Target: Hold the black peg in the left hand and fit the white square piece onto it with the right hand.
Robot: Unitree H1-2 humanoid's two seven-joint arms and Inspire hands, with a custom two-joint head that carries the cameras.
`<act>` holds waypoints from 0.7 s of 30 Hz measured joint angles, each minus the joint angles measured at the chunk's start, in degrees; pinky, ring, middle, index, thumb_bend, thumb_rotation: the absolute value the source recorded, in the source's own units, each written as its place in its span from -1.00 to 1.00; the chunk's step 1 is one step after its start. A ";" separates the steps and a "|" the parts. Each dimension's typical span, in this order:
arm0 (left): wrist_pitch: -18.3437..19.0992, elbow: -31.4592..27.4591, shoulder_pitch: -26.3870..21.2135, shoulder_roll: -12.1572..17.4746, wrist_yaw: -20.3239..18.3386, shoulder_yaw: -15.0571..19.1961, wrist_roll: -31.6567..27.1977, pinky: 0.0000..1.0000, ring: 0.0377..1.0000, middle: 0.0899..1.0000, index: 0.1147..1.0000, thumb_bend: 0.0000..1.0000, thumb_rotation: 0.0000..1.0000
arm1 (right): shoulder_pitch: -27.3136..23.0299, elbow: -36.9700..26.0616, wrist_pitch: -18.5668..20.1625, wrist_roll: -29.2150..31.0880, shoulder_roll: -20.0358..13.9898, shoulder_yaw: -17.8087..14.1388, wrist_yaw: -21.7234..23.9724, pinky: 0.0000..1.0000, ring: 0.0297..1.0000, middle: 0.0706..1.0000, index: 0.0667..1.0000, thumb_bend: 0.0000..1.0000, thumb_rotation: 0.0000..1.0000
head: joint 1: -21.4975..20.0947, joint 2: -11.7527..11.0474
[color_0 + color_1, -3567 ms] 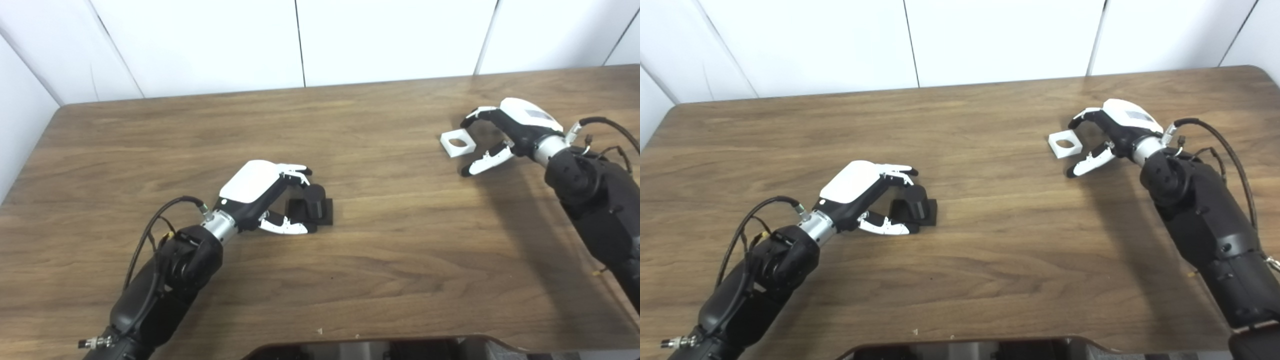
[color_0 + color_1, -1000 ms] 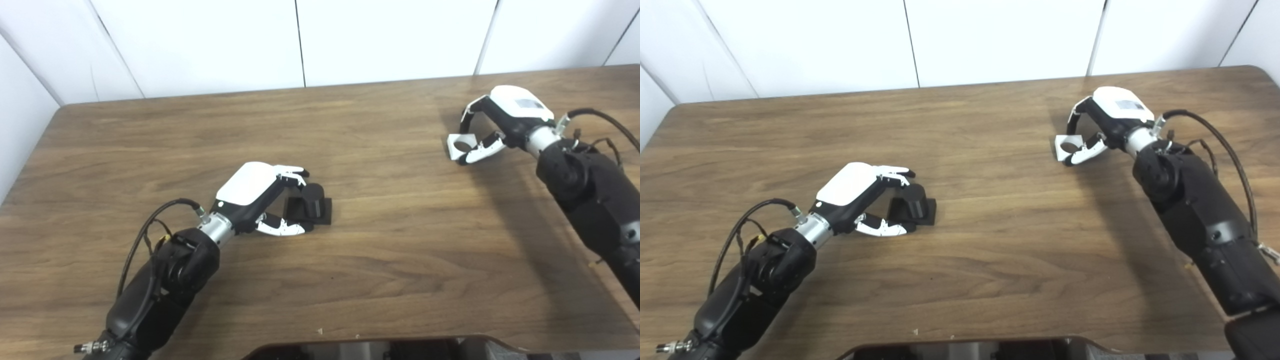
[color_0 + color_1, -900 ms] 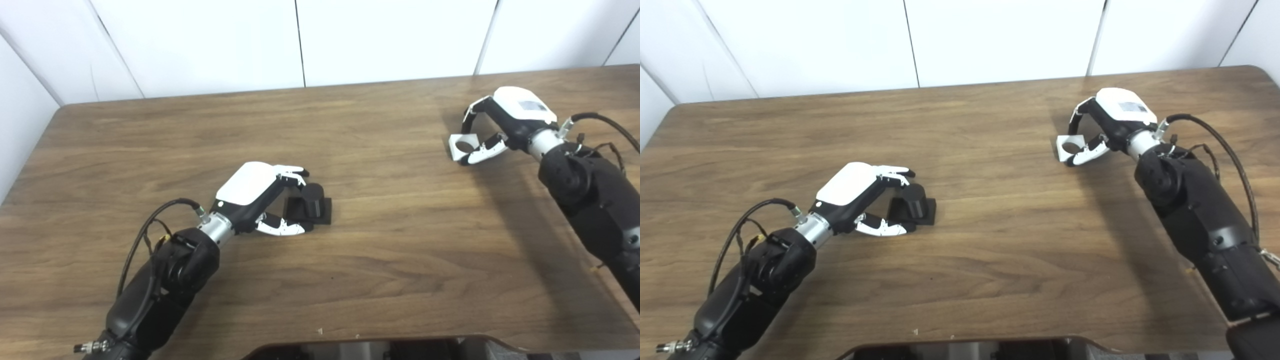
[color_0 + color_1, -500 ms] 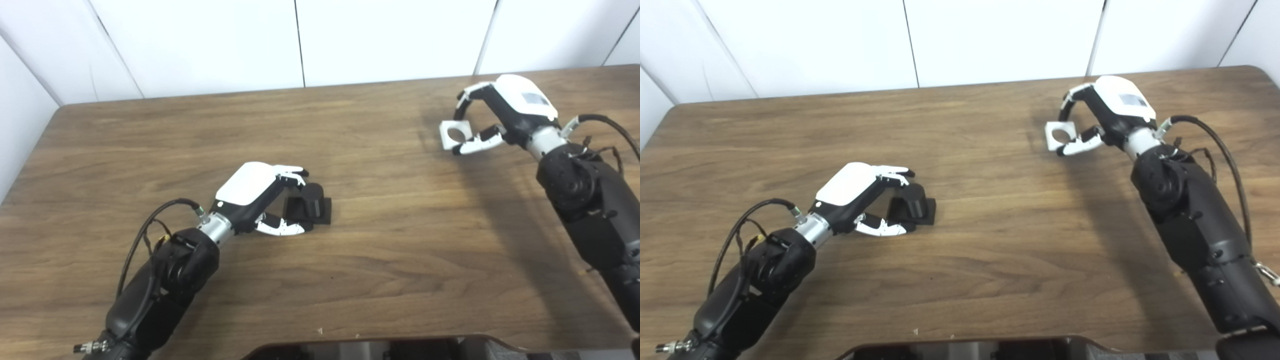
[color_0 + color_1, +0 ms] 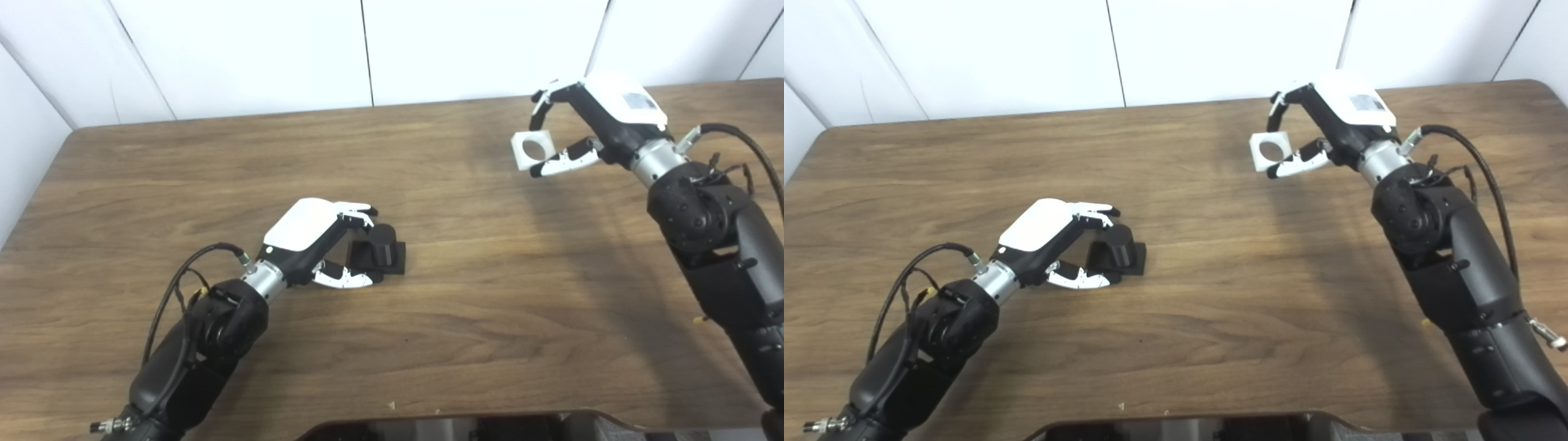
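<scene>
Black peg [image 5: 381, 247]: sits upright on its square base on the table [image 5: 465, 306], the landmark here.
Left hand [image 5: 318, 242]: wrapped around the peg, steadying it as a target.
White square piece [image 5: 533, 150]: pinched by the right hand [image 5: 597, 131], above the table, well right of the peg, hole exposed for threading.

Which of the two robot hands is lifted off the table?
The right hand, raised and pinching the white square piece. The left hand stays low by the black peg.
</scene>
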 measured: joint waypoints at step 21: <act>0.03 0.34 -0.03 -0.57 0.27 0.02 -0.03 0.63 0.67 0.66 0.03 0.62 -0.50 | -3.87 -8.67 3.03 -0.77 5.56 4.37 12.46 0.46 0.66 0.55 -0.12 0.03 -0.71 | 2.02 -0.18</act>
